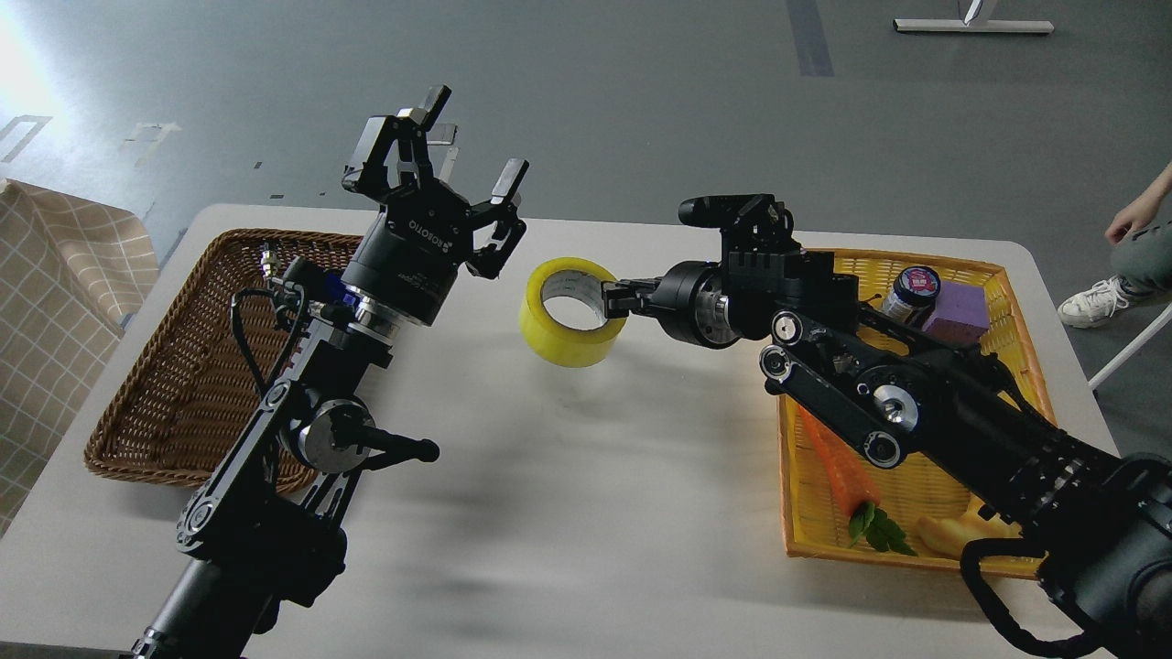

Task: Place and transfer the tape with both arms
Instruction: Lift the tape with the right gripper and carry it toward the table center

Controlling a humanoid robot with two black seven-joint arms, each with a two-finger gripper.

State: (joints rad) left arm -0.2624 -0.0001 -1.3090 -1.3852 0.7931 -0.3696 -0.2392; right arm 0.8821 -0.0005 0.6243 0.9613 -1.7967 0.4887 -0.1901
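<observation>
Tape roll held off the table by the right gripper.

The tape (572, 311) hangs above the white table (568, 513), its right rim pinched between the right gripper (612, 298) fingers. The left gripper (462, 146), up and left of the tape, stands spread and empty. A brown wicker basket (174, 384) lies further left of the tape, a yellow basket (916, 494) right.

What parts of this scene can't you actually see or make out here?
Head view only:
- Right tool fingertips: partly hidden by the tape rim they pinch.
- Yellow basket floor: largely covered by the right arm.
- Jar label: too small to read.
- Person at right: cut off by the edge.
</observation>
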